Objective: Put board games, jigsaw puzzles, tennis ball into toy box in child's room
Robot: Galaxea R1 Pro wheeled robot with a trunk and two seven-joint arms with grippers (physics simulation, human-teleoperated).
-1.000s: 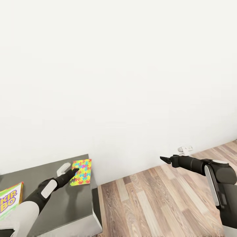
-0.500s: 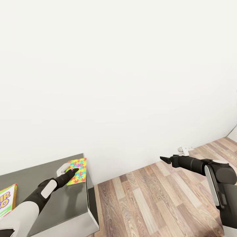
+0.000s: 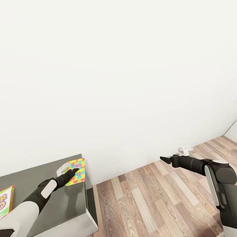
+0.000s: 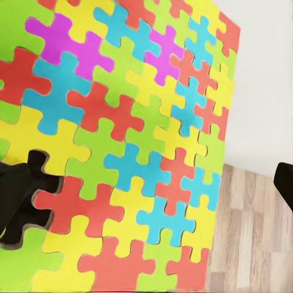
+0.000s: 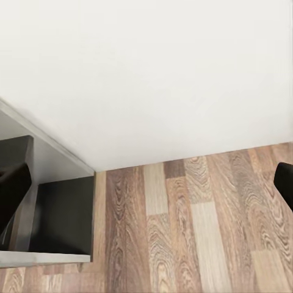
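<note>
Left pincer point(image 3: 73, 171) poised over the flat multicoloured jigsaw puzzle point(image 3: 76, 167) at the far corner of the grey table point(image 3: 62, 207).
In the left wrist view the puzzle point(image 4: 131, 146) lies directly beneath the pincer, whose 2 dark fingertips point(image 4: 18, 198) stand wide apart and grip nothing. The right pincer point(image 3: 164, 159) hangs over the wooden plank floor point(image 3: 154, 200), well away from the table; its fingers also sit apart. A colourful board game box point(image 3: 6, 201) lies at the table's near left edge. Since 1 second ago the whole view has swung right, cropping more of the box.
</note>
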